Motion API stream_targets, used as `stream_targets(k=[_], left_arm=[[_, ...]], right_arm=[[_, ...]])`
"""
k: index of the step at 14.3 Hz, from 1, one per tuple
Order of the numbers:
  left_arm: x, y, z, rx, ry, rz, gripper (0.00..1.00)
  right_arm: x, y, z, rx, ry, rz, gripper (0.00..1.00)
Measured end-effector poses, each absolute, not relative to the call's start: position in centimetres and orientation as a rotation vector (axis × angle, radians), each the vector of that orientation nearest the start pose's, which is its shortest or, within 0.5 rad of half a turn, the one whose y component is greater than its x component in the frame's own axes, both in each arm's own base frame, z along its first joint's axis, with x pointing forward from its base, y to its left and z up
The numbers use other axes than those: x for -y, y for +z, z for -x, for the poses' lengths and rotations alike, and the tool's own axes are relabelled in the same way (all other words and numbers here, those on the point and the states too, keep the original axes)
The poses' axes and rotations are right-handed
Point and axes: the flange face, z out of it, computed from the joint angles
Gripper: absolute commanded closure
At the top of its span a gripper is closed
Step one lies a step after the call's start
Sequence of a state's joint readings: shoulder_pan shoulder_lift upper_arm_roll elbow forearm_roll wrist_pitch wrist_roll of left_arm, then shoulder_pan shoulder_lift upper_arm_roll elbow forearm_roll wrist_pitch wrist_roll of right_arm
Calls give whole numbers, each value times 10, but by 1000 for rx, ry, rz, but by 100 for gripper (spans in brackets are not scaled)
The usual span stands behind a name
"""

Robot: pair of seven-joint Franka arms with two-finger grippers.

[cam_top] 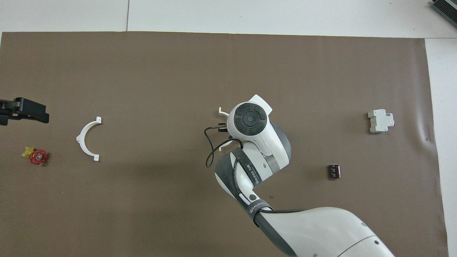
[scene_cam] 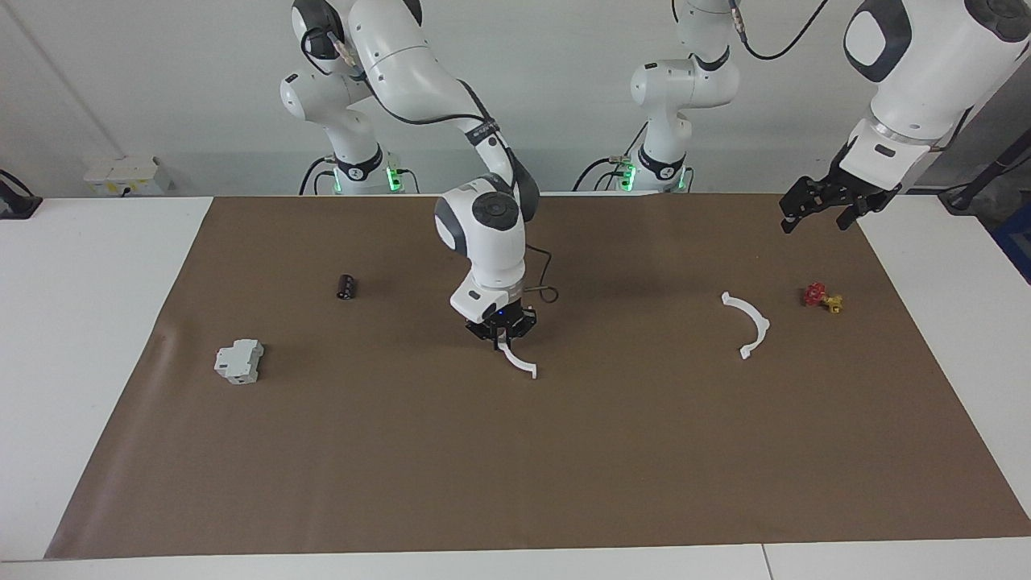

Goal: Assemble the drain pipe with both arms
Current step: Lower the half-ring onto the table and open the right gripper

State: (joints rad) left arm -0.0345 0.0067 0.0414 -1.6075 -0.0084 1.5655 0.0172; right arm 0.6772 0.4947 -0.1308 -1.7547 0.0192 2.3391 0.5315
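Right hand (scene_cam: 503,333) clamped, left hand (scene_cam: 820,208) spread, raised

In your overhead view the right arm's wrist covers the right end effector (scene_cam: 503,333) and most of the held white arc (scene_cam: 517,362); only its two tips show. The left end effector (cam_top: 25,110) is cut off by that view's edge. Small black cylinder (scene_cam: 346,286): too small to identify.

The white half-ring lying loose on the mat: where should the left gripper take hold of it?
Probably mid-arc of the loose half-ring, from straight above: it lies flat, the band is thin, and both tabbed ends stay free for mating. The left gripper hangs open, away from it.
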Motion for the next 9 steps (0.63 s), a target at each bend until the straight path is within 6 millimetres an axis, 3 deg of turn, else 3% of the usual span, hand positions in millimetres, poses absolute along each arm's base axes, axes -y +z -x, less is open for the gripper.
stream_targets(k=[9], left_arm=[[-3,602,-555,-16,75,3149,0]], right_arm=[[-361,290,-563,103,-175,3127,100]])
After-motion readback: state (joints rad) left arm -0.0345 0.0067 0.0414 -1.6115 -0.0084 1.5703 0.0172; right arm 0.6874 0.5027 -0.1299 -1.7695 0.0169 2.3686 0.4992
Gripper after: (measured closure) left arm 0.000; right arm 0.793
